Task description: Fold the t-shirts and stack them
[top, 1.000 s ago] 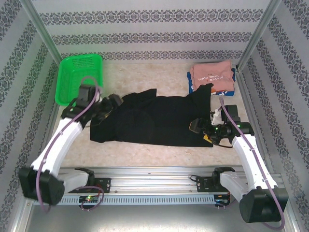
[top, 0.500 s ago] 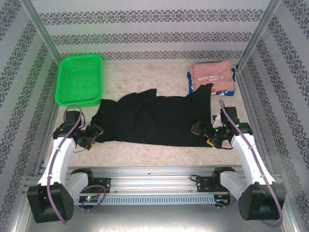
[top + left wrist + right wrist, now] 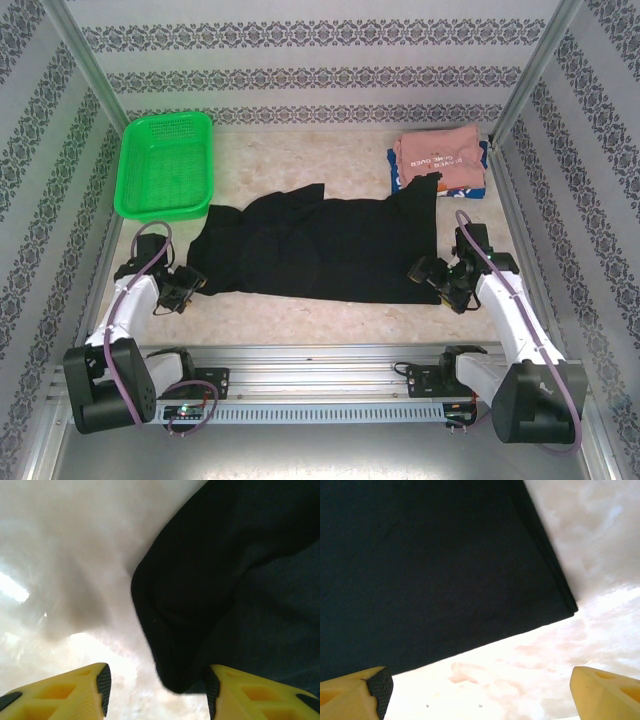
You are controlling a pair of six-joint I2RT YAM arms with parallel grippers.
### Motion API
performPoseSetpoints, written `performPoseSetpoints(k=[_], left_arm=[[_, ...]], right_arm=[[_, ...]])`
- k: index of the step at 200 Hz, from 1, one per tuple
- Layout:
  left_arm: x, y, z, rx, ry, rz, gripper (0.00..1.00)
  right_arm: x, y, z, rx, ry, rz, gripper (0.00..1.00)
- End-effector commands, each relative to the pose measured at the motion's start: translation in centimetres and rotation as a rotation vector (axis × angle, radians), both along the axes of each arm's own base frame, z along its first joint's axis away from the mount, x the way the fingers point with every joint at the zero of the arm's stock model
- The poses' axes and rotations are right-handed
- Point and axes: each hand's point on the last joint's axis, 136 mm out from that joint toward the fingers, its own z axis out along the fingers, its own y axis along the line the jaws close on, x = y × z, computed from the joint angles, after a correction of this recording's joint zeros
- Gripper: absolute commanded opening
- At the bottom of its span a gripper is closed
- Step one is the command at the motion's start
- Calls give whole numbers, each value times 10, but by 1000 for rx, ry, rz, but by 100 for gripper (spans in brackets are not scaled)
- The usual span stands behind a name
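The black shirt (image 3: 320, 250) is lying spread across the middle of the desk (image 3: 300, 160). Its long axis is running left to right in the top view, and a flap is poking toward the upper middle. Its upper right tip is almost touching the folded pink shirt (image 3: 437, 152), which is sitting on the blue shirt (image 3: 400, 180) at the upper right. Which end is carrying the collar I cannot tell. The left tool (image 3: 183, 283) is sitting at the shirt's lower left end with its jaws partly apart and clamping nothing. In the left wrist view a rounded, doubled fold of the shirt (image 3: 230, 580) is lying off-centre in the left tool (image 3: 157, 690), crowding the right finger. A close here is likely risking a pinch on one layer, or a slip. The right tool (image 3: 480, 695) is standing wide over bare desk, with the shirt's squared lower right corner (image 3: 445, 570) lying just ahead of its fingertips, so closing now is risking an empty grip. An uneven lift is also risking dragging the tip into the stack. The green basket (image 3: 165, 165) is resting at the upper left, right against the shirt.
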Motion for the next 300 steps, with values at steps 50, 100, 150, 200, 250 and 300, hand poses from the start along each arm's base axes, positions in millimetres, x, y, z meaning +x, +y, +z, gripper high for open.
performPoseSetpoints(k=[50, 100, 150, 200, 250, 300], left_arm=[[19, 15, -9, 55, -56, 12, 19], [8, 16, -13, 53, -51, 21, 10], [4, 14, -7, 43, -64, 20, 7], [-6, 14, -4, 42, -53, 17, 7], [-16, 11, 2, 32, -35, 15, 6], [-23, 0, 15, -38, -17, 59, 4]], right_arm=[[-7, -16, -35, -83, 89, -87, 80], [-5, -23, -55, -143, 143, -111, 70], [-2, -35, -66, -216, 178, -135, 34], [-7, -46, -53, -283, 164, -127, 5], [-17, -47, -37, -296, 145, -100, 5], [-34, -40, -34, -280, 195, -113, 6]])
